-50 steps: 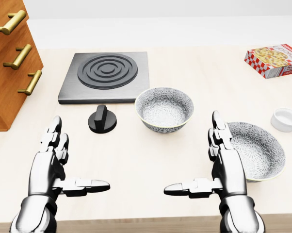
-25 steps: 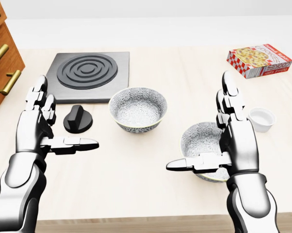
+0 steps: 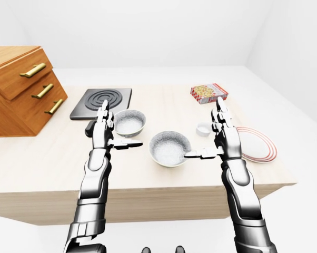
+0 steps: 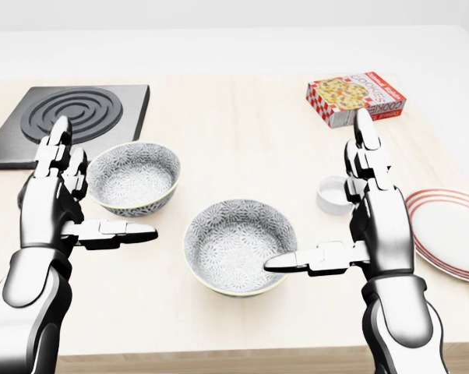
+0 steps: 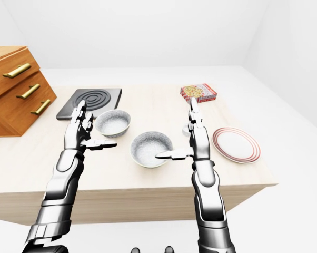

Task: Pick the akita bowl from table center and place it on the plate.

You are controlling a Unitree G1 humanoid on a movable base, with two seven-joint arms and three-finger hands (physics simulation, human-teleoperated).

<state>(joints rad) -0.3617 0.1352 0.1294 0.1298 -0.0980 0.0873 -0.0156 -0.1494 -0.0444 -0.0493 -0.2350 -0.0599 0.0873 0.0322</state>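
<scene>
Two grey-white patterned bowls stand on the light wooden table. One bowl [image 4: 133, 178] sits beside the stove plate; the other bowl [image 4: 241, 245] is nearer the bottom of the head view, between my hands. A white plate with red rings [image 4: 453, 234] lies at the right edge. My left hand [image 4: 86, 199] is open and raised, just left of the first bowl. To the right of the nearer bowl is my open right hand [image 4: 328, 226], its thumb reaching over that bowl's rim. Neither hand holds anything.
A black stove plate [image 4: 63, 117] lies at the top left, with a black knob [image 3: 89, 128] behind my left hand. A small white ramekin [image 4: 332, 193] stands between the right hand and a cookie box [image 4: 355, 97]. A wooden drawer cabinet [image 3: 21, 89] stands at the table's left end.
The whole picture has shifted: the camera moved right, so stove and bowls slid left and the plate came into view. Both hands rose and stay open.
</scene>
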